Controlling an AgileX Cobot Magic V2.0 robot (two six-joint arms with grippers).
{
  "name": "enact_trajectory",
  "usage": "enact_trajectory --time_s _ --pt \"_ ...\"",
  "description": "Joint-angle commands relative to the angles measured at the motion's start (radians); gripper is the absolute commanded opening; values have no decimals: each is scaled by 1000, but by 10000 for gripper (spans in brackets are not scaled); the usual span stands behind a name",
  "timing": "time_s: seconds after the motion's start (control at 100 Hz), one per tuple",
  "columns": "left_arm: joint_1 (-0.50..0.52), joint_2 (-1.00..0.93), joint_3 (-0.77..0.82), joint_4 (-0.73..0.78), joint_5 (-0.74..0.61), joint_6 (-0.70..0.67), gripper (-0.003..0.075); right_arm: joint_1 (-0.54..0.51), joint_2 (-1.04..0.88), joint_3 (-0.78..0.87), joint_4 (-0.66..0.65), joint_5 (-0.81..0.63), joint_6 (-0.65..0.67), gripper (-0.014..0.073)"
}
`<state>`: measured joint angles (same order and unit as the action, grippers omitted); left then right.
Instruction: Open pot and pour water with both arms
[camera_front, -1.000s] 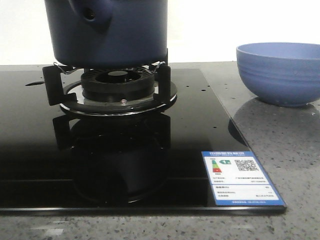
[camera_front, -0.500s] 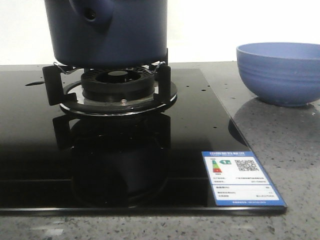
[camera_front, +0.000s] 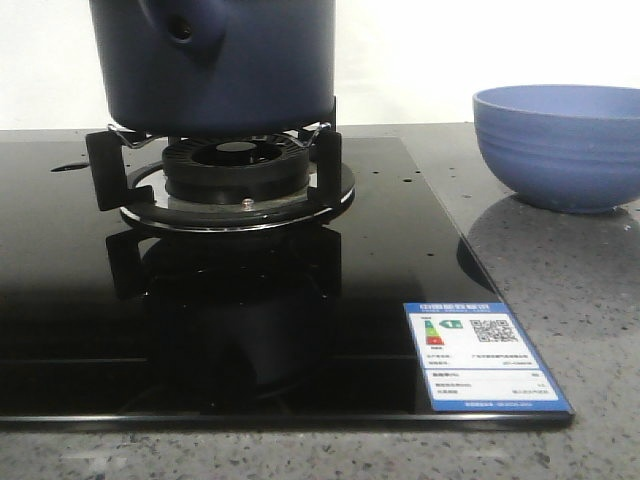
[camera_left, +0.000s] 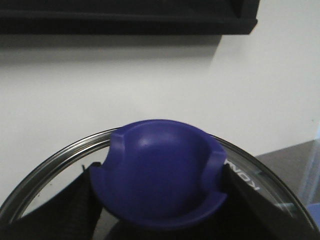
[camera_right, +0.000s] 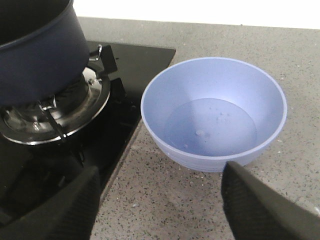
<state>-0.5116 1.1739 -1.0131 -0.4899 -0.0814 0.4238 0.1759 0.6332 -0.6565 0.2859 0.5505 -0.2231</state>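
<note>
Fingers (camera_left: 75, 210) of the left gripper (camera_left: 162, 220) stand closed on either side of the dark blue knob (camera_left: 160, 172) of a glass lid (camera_left: 45, 170), which has a metal rim; the dark pads press the knob's flanks, and behind the lid a pale wall shows. Whether the lid sits on anything cannot be told from this view.

On the right arm, the fingers (camera_right: 260, 205) of the right gripper (camera_right: 160, 205) are spread wide apart with nothing between them, hanging over the speckled grey counter (camera_right: 165, 200) just beside the light-blue ribbed bowl (camera_right: 215, 112). A shallow pool of water with a few bubbles lies in the bowl.

Taking the burner (camera_front: 235, 165) as the landmark: the pot (camera_front: 215, 65) rests directly on top of it, carried by the black prongs of the trivet (camera_front: 100, 165), its stubby side protrusion with the round hole facing the front camera. Its top is cut off in the front view. The burner sits in a glossy black glass hob (camera_front: 80, 300) that mirrors the pot. An energy label (camera_front: 485, 355) sticks to the hob's near corner, to the right of the burner. The bowl stands on the counter well to the right of the burner, off the hob.
</note>
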Motion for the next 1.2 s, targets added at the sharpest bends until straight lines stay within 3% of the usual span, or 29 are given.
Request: enact_trajectory --time_s 0.0,0.41,0.64,0.88,0.97,1.12,1.19 --pt "49 -65 -35 2 -69 -2 396 -21 52 -72 -18 -21 -10 458" --pt "320 -175 -35 9 81 -2 396 -235 501 -472 -19 248 9 426" --pt "376 -194 -35 9 98 -2 396 -304 775 -678 -37 435 13 425" --pt "376 -194 -35 9 100 -2 396 -309 936 -723 -68 495 13 415" --pt "376 -194 -35 9 100 -2 396 -309 963 -723 -58 497 13 326" --pt "376 -194 -35 9 100 -2 396 -309 971 -723 -57 497 13 20" --pt "376 -194 -35 9 100 -2 396 -309 971 -738 -54 504 13 -67"
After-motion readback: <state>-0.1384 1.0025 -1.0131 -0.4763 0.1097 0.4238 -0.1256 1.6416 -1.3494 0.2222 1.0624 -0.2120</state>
